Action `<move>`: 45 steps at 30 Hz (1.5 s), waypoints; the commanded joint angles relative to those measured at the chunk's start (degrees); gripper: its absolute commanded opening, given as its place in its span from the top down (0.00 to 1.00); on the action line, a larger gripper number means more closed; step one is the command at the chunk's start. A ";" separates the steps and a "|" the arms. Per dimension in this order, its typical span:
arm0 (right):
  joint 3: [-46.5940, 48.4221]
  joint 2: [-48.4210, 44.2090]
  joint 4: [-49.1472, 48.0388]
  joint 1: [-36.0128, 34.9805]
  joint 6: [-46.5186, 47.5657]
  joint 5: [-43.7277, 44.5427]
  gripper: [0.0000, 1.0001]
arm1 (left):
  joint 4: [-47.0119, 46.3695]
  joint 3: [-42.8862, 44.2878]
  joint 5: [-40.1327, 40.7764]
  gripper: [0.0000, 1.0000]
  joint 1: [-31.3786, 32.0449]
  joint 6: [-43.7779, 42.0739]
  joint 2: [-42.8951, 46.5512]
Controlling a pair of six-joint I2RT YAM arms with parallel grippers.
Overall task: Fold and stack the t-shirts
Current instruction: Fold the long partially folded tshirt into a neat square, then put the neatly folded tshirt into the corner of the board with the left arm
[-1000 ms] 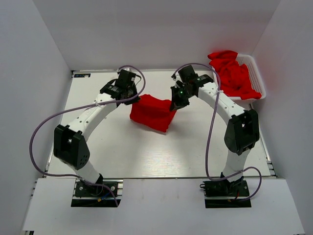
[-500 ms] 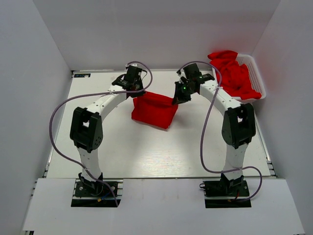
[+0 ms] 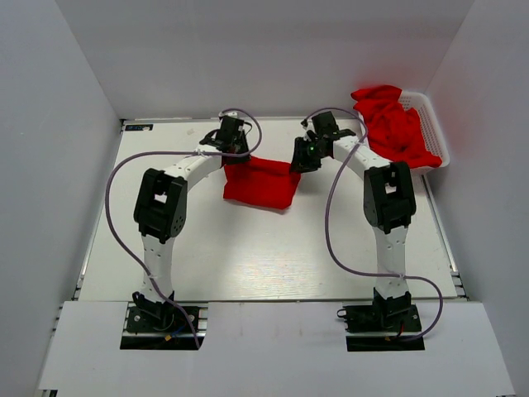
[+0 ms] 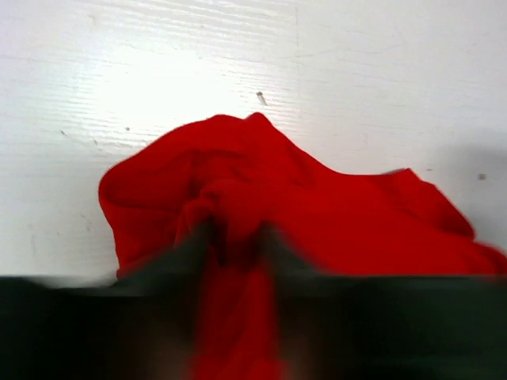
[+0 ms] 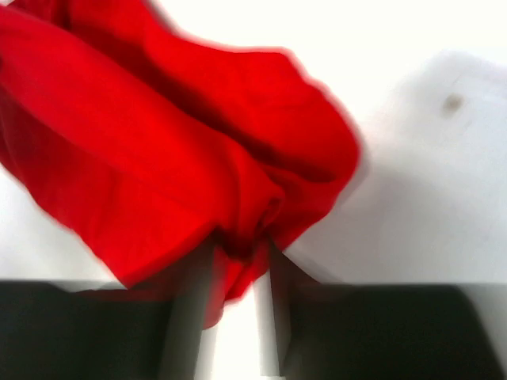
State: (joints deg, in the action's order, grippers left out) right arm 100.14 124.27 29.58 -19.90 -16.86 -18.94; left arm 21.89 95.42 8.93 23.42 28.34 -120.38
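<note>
My left pincer [image 4: 236, 247] straddles the far left corner of the folded red t-shirt [image 3: 258, 184] lying far-centre on the counter [image 3: 248, 256], my right pincer [image 5: 235, 257] straddles its far right corner, grip unclear through blur; I should lower both corners evenly, flat, before releasing.

The white table [image 3: 248, 256] carries one folded red t-shirt [image 3: 260, 184], which lies flat as a rough rectangle a little beyond the middle, its two far corners bunched up off the surface. At the table's far right corner sits a white lattice basket [image 3: 431, 106], heaped with more red t-shirts [image 3: 397, 128] that spill over its near rim. Close up, the tabletop shows a few small dark specks.
</note>
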 commanded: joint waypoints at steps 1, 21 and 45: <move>4.18 1.50 -6.81 1.97 1.40 -1.02 0.54 | -3.43 2.32 1.27 0.18 -1.45 -0.83 0.93; -18.48 -20.46 -9.81 1.44 4.82 -5.14 0.10 | 7.63 3.28 -9.20 0.00 -2.50 -16.12 0.42; -23.85 -29.69 -7.26 1.80 5.88 2.68 0.10 | 1.12 -5.07 -17.90 0.80 -3.02 -16.74 -5.04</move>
State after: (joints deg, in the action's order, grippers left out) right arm 76.71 98.43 22.65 -18.37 -11.57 -17.69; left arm 19.07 91.35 -7.05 20.60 11.70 -125.47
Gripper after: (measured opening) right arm 0.904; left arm 0.252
